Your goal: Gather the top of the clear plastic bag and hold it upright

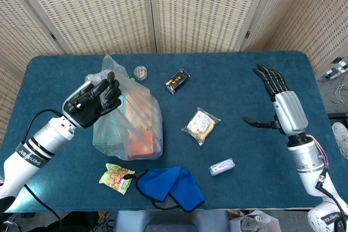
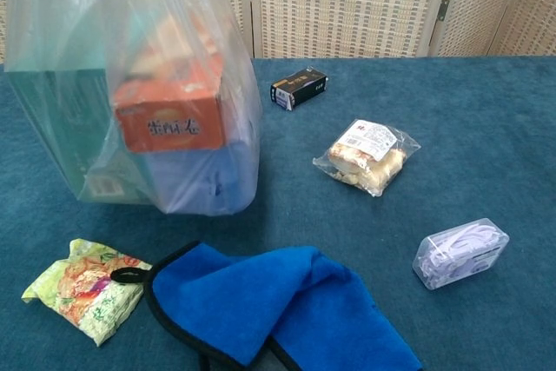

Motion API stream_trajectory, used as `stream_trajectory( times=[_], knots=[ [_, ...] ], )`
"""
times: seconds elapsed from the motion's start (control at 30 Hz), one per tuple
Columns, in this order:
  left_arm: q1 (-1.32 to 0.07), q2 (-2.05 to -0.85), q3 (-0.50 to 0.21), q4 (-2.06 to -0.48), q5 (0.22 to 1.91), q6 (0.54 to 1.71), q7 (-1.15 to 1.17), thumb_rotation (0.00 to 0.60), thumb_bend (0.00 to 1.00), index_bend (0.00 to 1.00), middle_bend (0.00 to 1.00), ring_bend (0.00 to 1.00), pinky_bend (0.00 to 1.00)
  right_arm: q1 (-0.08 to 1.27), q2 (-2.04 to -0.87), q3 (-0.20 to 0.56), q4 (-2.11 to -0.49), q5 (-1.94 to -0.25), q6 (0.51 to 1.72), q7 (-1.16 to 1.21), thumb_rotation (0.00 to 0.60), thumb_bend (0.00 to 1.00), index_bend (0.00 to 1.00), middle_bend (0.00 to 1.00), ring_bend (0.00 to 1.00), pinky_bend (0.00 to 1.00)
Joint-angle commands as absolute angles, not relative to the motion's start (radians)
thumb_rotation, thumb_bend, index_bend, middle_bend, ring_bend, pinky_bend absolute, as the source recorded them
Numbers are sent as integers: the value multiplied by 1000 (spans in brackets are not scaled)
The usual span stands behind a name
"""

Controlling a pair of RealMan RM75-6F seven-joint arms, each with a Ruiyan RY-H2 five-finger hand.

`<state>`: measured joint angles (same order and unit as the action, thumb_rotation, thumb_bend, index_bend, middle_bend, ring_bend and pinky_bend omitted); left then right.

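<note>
Centrally in the left half of the head view hangs the clear plastic bag (image 1: 130,126), its body lifted off the counter (image 1: 228,69) and its long axis running upward toward the upper left of the frame, where the gathered top meets the left hand (image 1: 91,103). Inside it, an orange box (image 2: 169,119) shows plainly in the chest view, at the upper left. The left hand sits directly over the bag's neck, fingers curled toward it; it appears to be grasping the film, though the bunched plastic hides the contact itself. That arm reaches in from the lower left of the frame, forearm angled up toward the bag. The right hand (image 1: 283,107) is well apart at the right edge, released, fingers extended upward and thumb pointing inward. The left hand is therefore the nearer by far.
</note>
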<state>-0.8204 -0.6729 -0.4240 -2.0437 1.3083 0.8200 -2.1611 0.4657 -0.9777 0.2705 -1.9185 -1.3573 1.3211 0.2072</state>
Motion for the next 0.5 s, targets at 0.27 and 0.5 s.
stream_trajectory(
  times=[0.27, 0.5],
  knots=[
    [-804, -633, -529, -1987, 1267, 800, -2181, 600, 575, 577, 739, 756, 973, 453, -990, 264, -1889, -1355, 1306, 230, 600, 0, 0, 0, 0, 0],
    [-791, -634, -560, -1981, 1261, 767, -2182, 600, 574, 577, 739, 756, 973, 451, -945, 229, -1899, -1346, 1227, 202, 600, 0, 0, 0, 0, 0]
  ],
)
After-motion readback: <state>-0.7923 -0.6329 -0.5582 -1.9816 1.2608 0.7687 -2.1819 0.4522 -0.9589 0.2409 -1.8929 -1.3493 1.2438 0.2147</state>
